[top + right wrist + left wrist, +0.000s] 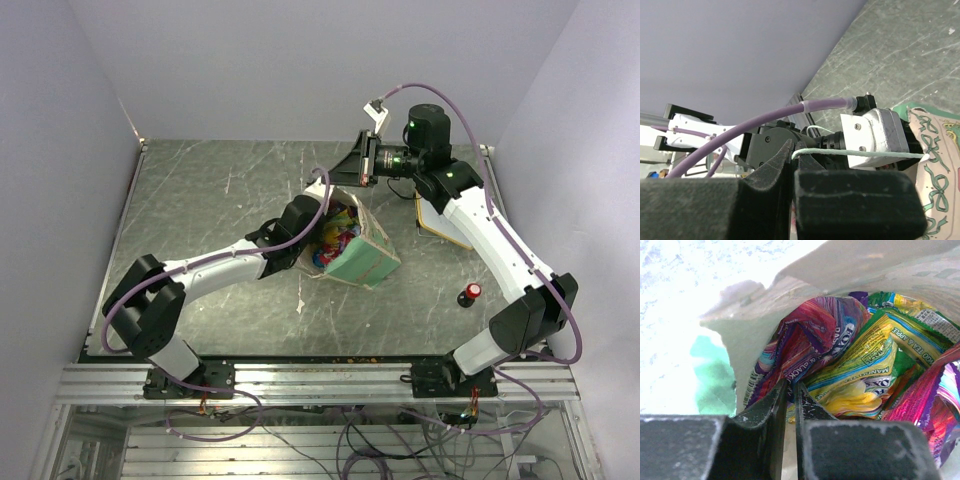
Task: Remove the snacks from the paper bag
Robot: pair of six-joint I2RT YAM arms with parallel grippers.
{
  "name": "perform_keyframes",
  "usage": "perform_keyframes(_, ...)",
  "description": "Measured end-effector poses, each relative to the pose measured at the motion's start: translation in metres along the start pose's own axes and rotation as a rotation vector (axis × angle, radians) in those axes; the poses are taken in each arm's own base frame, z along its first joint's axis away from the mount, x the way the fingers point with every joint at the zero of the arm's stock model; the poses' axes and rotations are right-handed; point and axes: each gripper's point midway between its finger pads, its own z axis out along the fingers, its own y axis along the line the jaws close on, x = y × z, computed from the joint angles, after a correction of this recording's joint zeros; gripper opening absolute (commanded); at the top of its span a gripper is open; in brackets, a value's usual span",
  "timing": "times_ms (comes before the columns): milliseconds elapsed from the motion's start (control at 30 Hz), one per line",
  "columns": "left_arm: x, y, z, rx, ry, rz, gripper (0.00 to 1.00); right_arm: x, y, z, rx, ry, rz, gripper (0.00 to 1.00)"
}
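The paper bag (365, 262) lies tilted on its side near the middle of the desk (210, 200), with its mint-green side up and its mouth turned to the far left. Its inside is cream coloured. Inside the mouth we see the snacks (337, 235), a heap of shiny packets in purple, yellow, green and red, pressed one against another. In the left wrist view a purple packet with a barcode lies to the left and a yellow-green packet just to the right of it.

The left pincer (791, 385) is inside the mouth of the bag, with its tips at the edge of this heap. Its two fingers stand almost together, with only a thin slit between them. We cannot tell if they pinch a packet or only touch it.

The right pincer (797, 154) is at the far side of the bag, above the desk. Its fingers are together and clamped on the white string handle (865, 154), which runs tight from the fingers to the rim of the bag.

The desk is dark grey-green with many pale scratches. A small black knob with red cap (469, 294) stands on it to the right of the bag, well apart from it. A flat pale panel (437, 228) lies partly under the right arm. Plain lilac walls (300, 60) close the desk on the left, far and right sides, and a metal rail (320, 380) runs along the near edge.
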Motion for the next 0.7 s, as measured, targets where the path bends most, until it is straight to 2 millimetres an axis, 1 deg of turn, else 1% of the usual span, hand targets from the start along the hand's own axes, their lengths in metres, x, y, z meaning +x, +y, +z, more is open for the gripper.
perform_keyframes(100, 0.0, -0.001, -0.005, 0.015, 0.013, -0.003, 0.13, 0.0, 0.002, -0.001, -0.003, -0.002, -0.012, 0.0)
perform_keyframes(133, -0.001, -0.002, -0.007, 0.025, 0.018, -0.004, 0.08, 0.0, 0.002, -0.002, -0.004, -0.002, -0.016, 0.0)
perform_keyframes(167, -0.002, -0.003, -0.009, 0.033, 0.019, -0.009, 0.07, 0.0, 0.003, -0.002, -0.004, -0.002, -0.019, 0.0)
perform_keyframes(333, -0.005, -0.004, -0.018, 0.048, 0.041, -0.064, 0.07, -0.001, 0.005, -0.004, -0.006, -0.007, -0.039, 0.0)
perform_keyframes(467, -0.008, -0.009, -0.026, 0.079, 0.054, -0.125, 0.07, 0.002, 0.004, -0.005, -0.008, -0.007, -0.043, 0.0)
perform_keyframes(567, -0.018, -0.015, -0.036, 0.117, 0.04, -0.184, 0.07, 0.002, 0.004, -0.004, -0.011, -0.007, -0.049, 0.0)
perform_keyframes(700, -0.034, -0.014, -0.055, 0.132, 0.018, -0.26, 0.07, 0.002, 0.002, -0.004, -0.006, -0.009, -0.067, 0.0)
